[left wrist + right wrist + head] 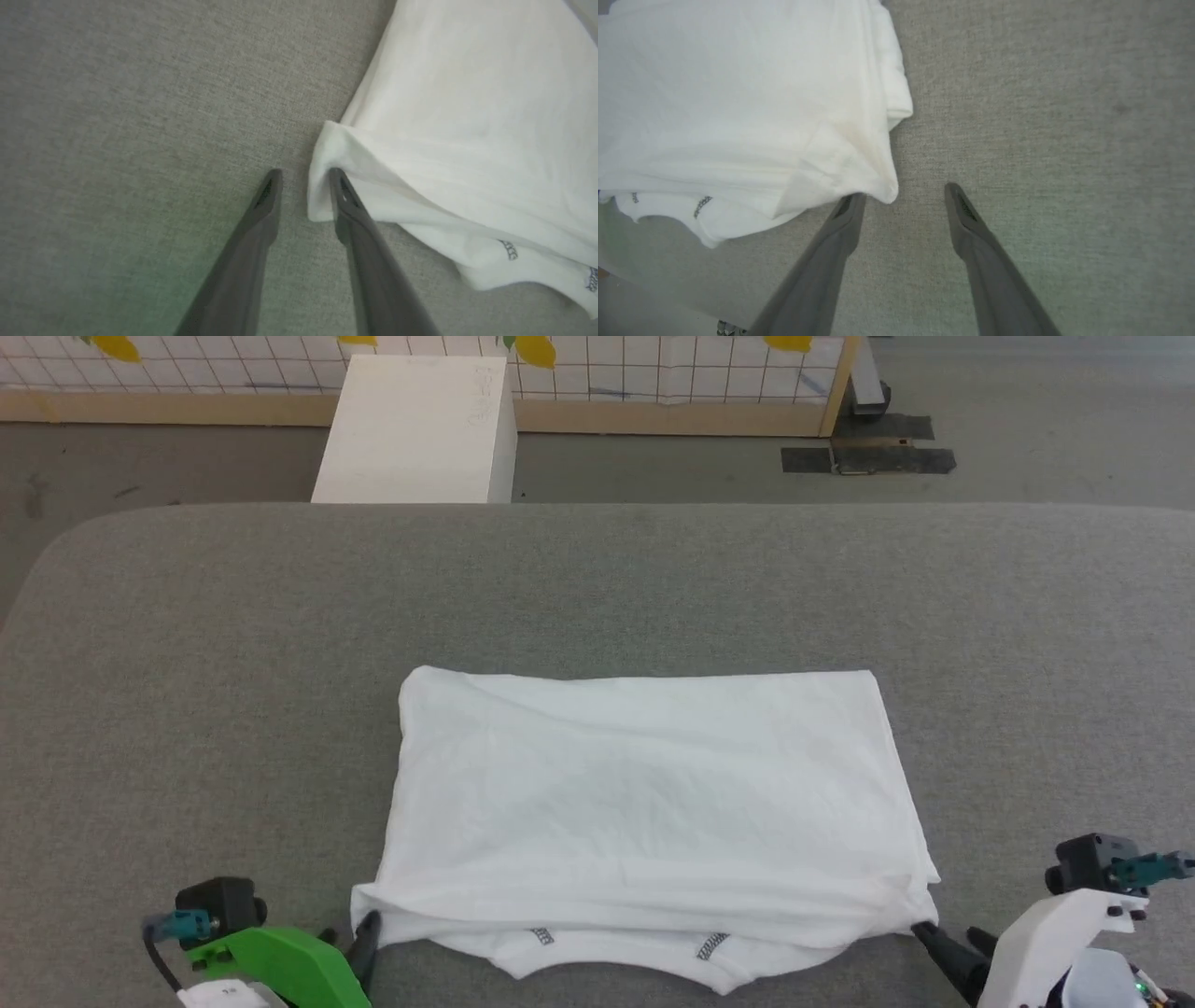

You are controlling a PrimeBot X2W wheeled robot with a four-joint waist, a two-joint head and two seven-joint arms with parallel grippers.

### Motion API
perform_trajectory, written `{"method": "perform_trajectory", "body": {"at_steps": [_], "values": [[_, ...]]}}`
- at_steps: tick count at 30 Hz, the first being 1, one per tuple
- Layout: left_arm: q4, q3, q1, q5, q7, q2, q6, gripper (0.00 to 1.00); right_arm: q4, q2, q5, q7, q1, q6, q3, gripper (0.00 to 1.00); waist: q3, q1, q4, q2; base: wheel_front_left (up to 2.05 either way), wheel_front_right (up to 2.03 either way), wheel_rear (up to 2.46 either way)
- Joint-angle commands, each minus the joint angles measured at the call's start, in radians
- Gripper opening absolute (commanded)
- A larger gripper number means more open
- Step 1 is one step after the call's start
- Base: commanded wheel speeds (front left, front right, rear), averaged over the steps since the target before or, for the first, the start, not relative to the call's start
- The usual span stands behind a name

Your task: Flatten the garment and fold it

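Wrist views: open tools point(304, 173) point(904, 191) against garment point(467, 93)

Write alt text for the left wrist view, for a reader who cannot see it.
The open left gripper points across a grey fabric surface, one dark fingertip against the corner of a folded white shirt. Dark zigzag stitching shows near the shirt's lower edge.

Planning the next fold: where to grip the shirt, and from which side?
Probably the shirt at its two near corners, coming from the robot's side along the grey surface: the layers bunch into raised lips there; the far edge lies flat.
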Motion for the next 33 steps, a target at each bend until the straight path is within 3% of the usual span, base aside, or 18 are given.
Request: {"method": "perform_trajectory", "body": {"at_steps": [1,6,10,16,18,24,33], "values": [[-0.006,0.009,0.018,-0.007,0.014,0.019,0.014,1.0,-0.024,0.0,0.008,0.005,0.013,-0.002,-0.007,1.0,-0.004,0.0001,-0.001,0.0,0.0,0.0,0.0],[-0.075,0.092,0.033,0.017,-0.025,0.079,0.076,1.0,-0.142,0.0,0.033,0.005,0.002,-0.002,-0.083,1.0,-0.016,0.0001,-0.001,0.0,0.0,0.0,0.0],[-0.137,0.159,-0.002,0.076,-0.146,0.111,0.084,1.0,-0.196,-0.009,-0.003,0.011,-0.055,-0.002,-0.134,1.0,-0.02,0.0001,-0.002,0.0,0.0,0.0,0.0],[-0.164,0.14,-0.104,0.255,-0.455,0.109,0.007,1.0,-0.119,-0.042,-0.089,0.071,-0.172,-0.002,-0.07,1.0,-0.008,0.0001,0.0,0.0,0.0,0.0,0.0],[-0.152,0.123,-0.131,0.31,-0.505,0.093,-0.009,1.0,-0.061,-0.048,-0.12,0.097,-0.208,-0.002,-0.038,1.0,-0.002,0.0001,0.003,0.0,0.0,0.0,0.0],[-0.147,0.09,-0.184,0.461,-0.529,0.03,-0.053,1.0,0.103,-0.069,-0.183,0.135,-0.307,-0.002,0.063,1.0,0.032,0.0001,0.022,0.0,0.0,0.0,0.0],[-0.102,0.123,-0.191,0.502,-0.53,-0.045,-0.116,1.0,0.265,-0.108,-0.214,0.121,-0.371,-0.002,0.192,1.0,0.072,0.0001,0.034,0.0,0.0,0.0,0.0]]}}
